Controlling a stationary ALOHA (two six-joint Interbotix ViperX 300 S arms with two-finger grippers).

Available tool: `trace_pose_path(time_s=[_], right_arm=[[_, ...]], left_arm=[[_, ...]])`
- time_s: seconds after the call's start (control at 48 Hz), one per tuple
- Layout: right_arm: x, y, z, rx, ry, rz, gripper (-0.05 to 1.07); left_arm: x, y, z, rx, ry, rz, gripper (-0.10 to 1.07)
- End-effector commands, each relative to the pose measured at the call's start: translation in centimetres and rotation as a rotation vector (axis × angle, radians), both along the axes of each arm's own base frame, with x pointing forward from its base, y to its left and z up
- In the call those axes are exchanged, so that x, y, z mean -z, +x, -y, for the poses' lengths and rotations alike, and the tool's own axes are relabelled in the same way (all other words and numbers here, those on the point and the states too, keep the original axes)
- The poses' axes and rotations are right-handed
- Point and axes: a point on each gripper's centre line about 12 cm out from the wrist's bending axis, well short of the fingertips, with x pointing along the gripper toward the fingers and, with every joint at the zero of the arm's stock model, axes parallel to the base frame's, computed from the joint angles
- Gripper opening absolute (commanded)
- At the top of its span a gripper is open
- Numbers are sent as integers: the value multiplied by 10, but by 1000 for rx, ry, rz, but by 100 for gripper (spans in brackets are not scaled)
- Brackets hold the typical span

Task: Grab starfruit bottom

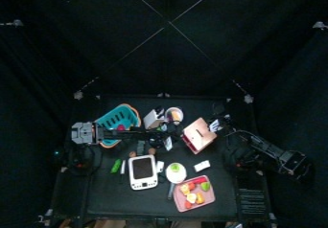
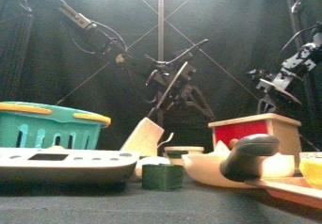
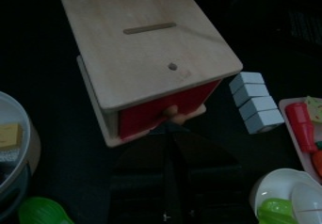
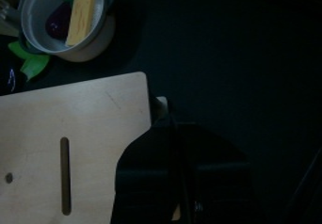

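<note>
A pink tray point(image 1: 195, 193) at the table's front holds yellow and red fruit pieces; which one is the starfruit bottom I cannot tell. A yellow piece point(image 2: 312, 169) shows at the right edge of the front view. Both grippers are away from the tray, at a wooden box with a red front point(image 1: 199, 131). My left gripper point(image 3: 175, 124) is shut, its tips at the small knob on the red front point(image 3: 145, 120). My right gripper point(image 4: 164, 110) is shut, its tips touching the edge of the box's slotted lid point(image 4: 70, 162).
A teal basket point(image 1: 118, 117) stands at the back left. A white keypad device point(image 1: 141, 171) and a white bowl point(image 1: 175, 171) lie at the front. White blocks point(image 3: 251, 101) sit beside the box. A bowl point(image 4: 63, 16) holds a yellow slice. A green cube point(image 2: 161, 176) stands near the front edge.
</note>
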Motion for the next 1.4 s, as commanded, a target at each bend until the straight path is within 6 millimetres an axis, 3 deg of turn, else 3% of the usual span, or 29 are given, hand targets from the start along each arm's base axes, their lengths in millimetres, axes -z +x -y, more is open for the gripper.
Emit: trace_pose_path(time_s=[0.0, 0.208, 0.333, 0.688, 0.854, 1.146, 1.375], right_arm=[[-24, 2, 0, -13, -53, 36, 4], [-61, -7, -18, -37, -96, 94, 4], [-71, -2, -39, -82, -57, 184, 4], [-91, 64, -122, -488, 142, 318, 4], [-107, 93, -138, -500, 288, 374, 4], [-80, 111, -140, -326, 546, 160, 6], [-71, 121, -179, -300, 559, 113, 7]], left_arm=[[-32, -8, 3, 7, 16, 65, 41], [-50, -43, 12, 32, 31, 99, 42], [-55, -62, 23, 80, 54, 123, 43], [-55, -132, 42, 144, 73, 154, 43], [-61, -157, 47, 155, 92, 175, 43], [-63, -201, 53, 142, 101, 203, 43], [-59, -218, 57, 139, 83, 223, 43]])
